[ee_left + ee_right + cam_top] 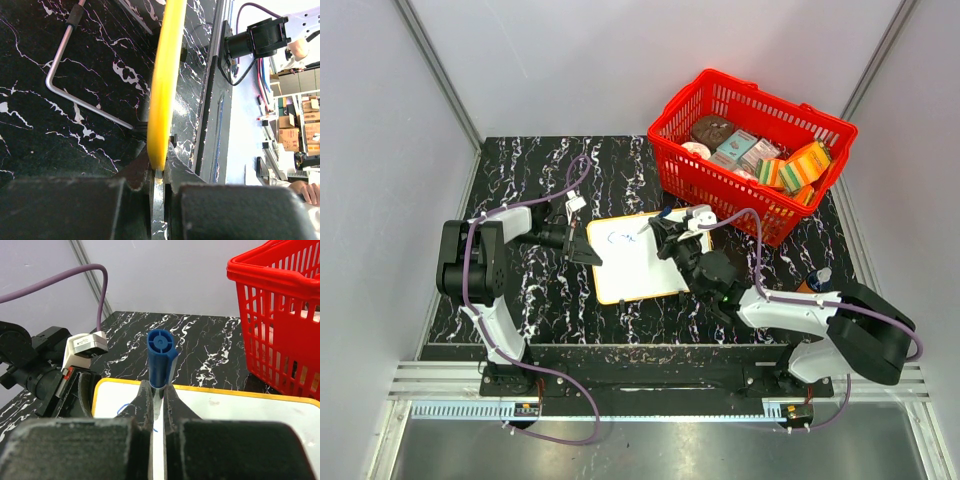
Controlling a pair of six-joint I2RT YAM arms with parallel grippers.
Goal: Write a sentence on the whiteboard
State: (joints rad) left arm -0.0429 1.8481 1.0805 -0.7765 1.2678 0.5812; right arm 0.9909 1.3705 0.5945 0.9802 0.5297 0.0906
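The whiteboard (638,268) lies near the middle of the tabletop, just in front of the red basket (825,125), which stands at the far right corner. Its long axis runs left to right, slightly skewed, with the right end a little farther back. Its right edge is covered by the right arm.

The left gripper (159,172) reaches in from the left and is pinched on the board's left rim. In the left wrist view that rim shows edge-on as a yellow strip between the pressed fingers. The board is lifted a little on this side. A bent metal rod (75,97), the board's stand, is beneath it.

The right gripper (157,392) hangs over the far part of the board and is clamped on a blue marker (161,355). The marker stands steeply, butt end up towards the wrist camera and tip down at the board. The fingers hide the tip, so contact with the surface cannot be judged.

Of the sentence (617,238) only a few blue letters show, near the board's far left corner, too small to read. The basket's contents are packed boxes and tins, their labels illegible.
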